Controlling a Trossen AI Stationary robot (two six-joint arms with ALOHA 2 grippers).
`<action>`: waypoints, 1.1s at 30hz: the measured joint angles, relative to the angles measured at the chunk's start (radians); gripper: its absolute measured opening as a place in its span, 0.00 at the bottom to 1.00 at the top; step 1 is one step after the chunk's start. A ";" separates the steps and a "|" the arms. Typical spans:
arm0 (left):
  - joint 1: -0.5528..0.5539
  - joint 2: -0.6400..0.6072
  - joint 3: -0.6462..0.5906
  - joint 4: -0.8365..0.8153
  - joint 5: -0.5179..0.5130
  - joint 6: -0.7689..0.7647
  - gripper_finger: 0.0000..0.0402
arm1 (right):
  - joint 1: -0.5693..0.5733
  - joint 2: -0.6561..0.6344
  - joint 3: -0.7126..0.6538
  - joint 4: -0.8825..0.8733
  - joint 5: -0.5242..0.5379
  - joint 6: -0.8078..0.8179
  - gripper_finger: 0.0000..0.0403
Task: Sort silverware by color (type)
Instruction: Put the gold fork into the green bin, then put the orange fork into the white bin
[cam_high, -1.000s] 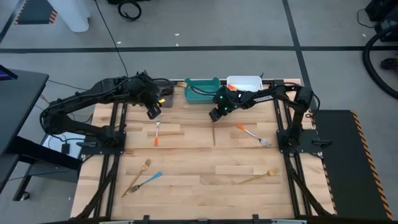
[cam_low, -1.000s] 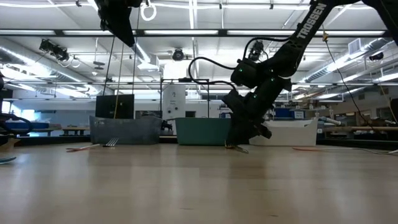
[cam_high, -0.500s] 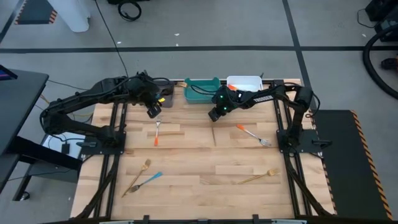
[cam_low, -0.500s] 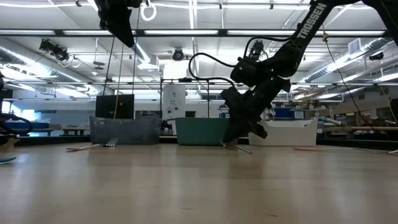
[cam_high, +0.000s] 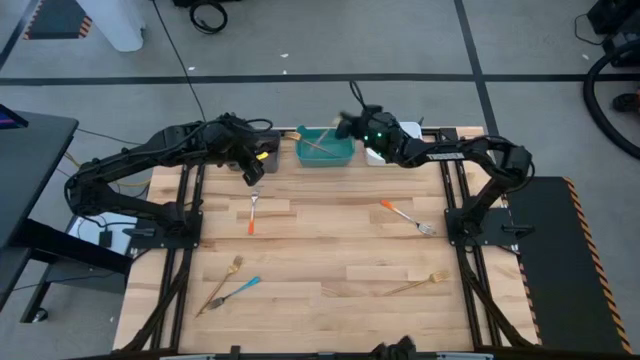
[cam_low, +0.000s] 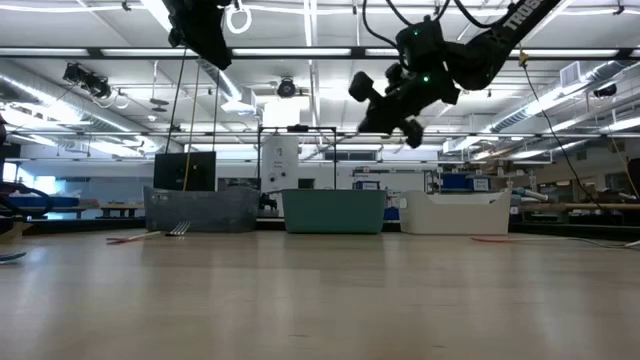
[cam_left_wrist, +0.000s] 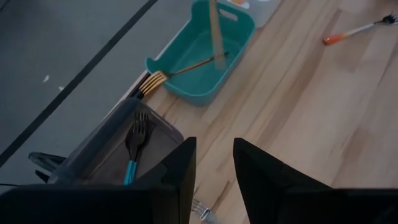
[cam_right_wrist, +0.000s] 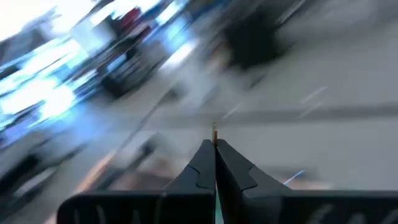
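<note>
My right gripper (cam_high: 348, 124) is high over the teal bin (cam_high: 326, 156) at the table's far edge and is shut on a gold utensil. In the left wrist view a gold shaft (cam_left_wrist: 215, 34) stands upright over that bin. A gold fork (cam_left_wrist: 180, 70) lies in the bin, its head over the rim. My left gripper (cam_high: 252, 172) hangs open, empty, by the near side of the grey bin (cam_left_wrist: 93, 149). That bin holds a blue-handled fork (cam_left_wrist: 134, 146). Two orange-handled forks (cam_high: 252, 215) (cam_high: 405, 216), two gold forks (cam_high: 228, 280) (cam_high: 415, 286) and a blue-handled piece (cam_high: 242, 287) lie flat on the table. My right gripper pinches the gold utensil between its two shut fingers. A short gold end (cam_right_wrist: 214, 129) shows just past the fingertips in the right wrist view. The piece is lifted clear of the table, high above the bins in the low view (cam_low: 368, 90). Which part is gripped I cannot tell.
Three bins stand in a row along the far edge: grey, teal and white (cam_high: 395, 131). The loose utensils lie in the middle and near part of the wooden table (cam_high: 320, 250). Dark arm frames run down the left and right sides.
My right gripper has risen fast from the table top near the middle and swung toward the far edge. It now hangs high over the teal bin, tipped about, with the gold piece lifted clear of the table. It has shut.
</note>
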 joint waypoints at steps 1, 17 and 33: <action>0.000 0.000 0.000 0.003 0.000 -0.002 0.29 | -0.002 0.000 0.000 0.012 0.070 -0.025 0.00; 0.000 0.000 0.000 0.003 0.000 -0.021 0.29 | 0.007 0.142 0.000 0.047 0.091 -0.136 0.02; 0.000 0.000 0.000 0.006 -0.001 -0.019 0.29 | -0.003 0.149 0.000 0.049 -0.017 -0.080 0.25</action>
